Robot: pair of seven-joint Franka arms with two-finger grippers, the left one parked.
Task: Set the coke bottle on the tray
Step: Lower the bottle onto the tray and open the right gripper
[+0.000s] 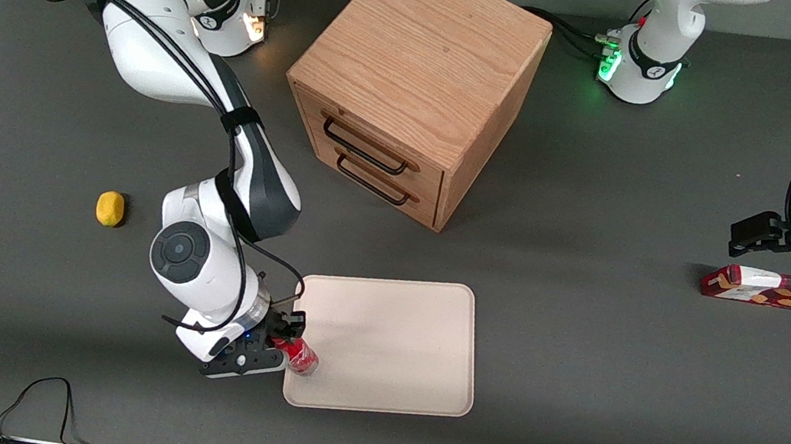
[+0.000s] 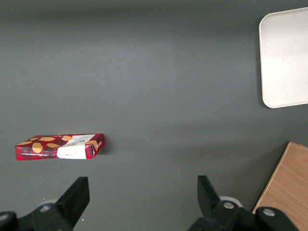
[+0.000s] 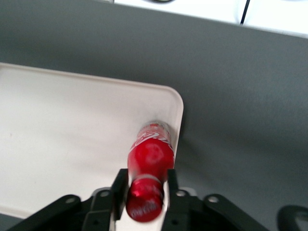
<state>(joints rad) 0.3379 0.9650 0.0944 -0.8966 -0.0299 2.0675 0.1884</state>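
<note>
Right wrist view shows the gripper [image 3: 144,185] opening around the neck of the bottle [image 3: 150,154], just under its red cap, so the body is below the fingers [image 3: 119,187] and its clear base can meet the tray [image 3: 72,139] first. The bottle sits over the tray's corner nearest the front camera, close to the low rim; whether the base touches is unclear. The bottle looks glossy, round and smooth; the tray is matte, pale beige, flat, with rounded corners. Both lie on a dull grey surface [image 1: 578,356].
</note>
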